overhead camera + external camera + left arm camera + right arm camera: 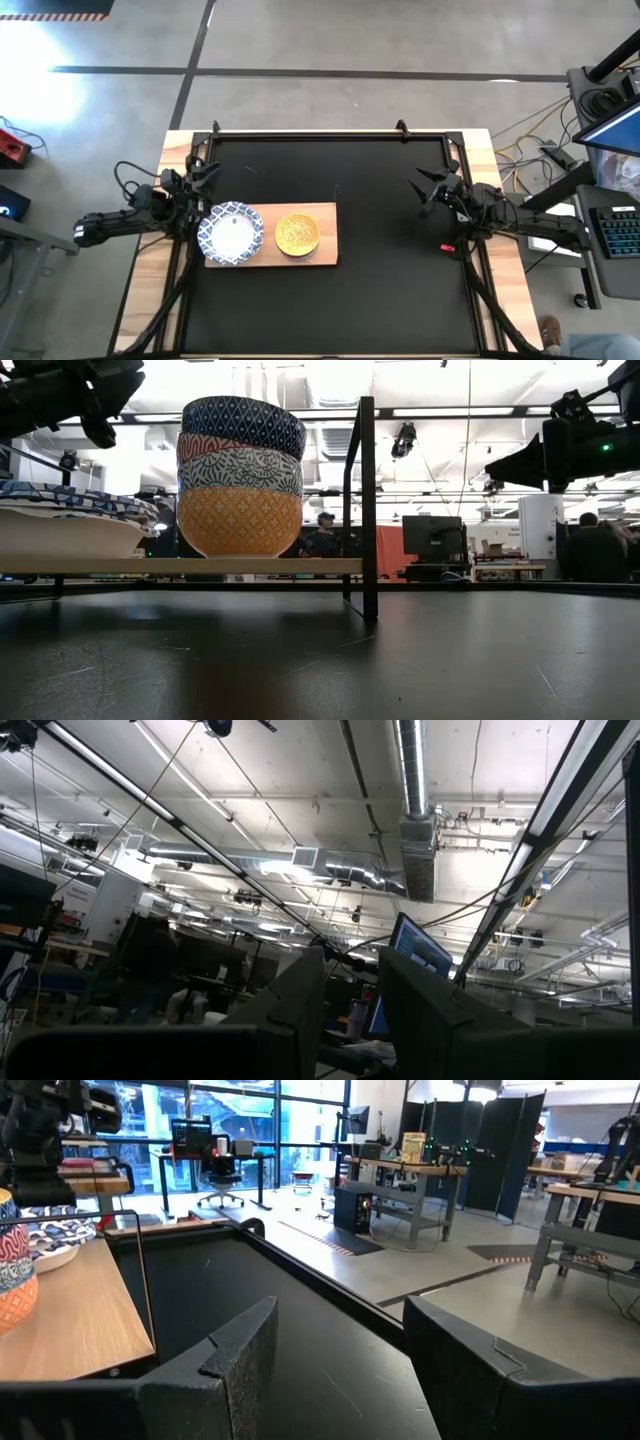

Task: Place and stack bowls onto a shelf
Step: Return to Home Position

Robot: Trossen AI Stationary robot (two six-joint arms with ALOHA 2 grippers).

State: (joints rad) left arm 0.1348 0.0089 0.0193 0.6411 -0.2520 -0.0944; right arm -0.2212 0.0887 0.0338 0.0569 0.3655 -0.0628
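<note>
Both stacks sit on shelf (322, 252): white blue-rimmed bowls (231, 233) at end by left arm, small-bowl stack (240, 475) beside; touching or not, can't tell. Low view cuts white stack at frame edge, count unclear. From above only a yellow inside shows. Left gripper (211, 185) & right gripper (425, 192) up at opposite sides of table (390, 300), fingers spread, empty.

table (380, 300) (black) | shelf (327, 255) stands on it | on shelf: white bowls (231, 233), small-bowl stack (297, 233)
</note>
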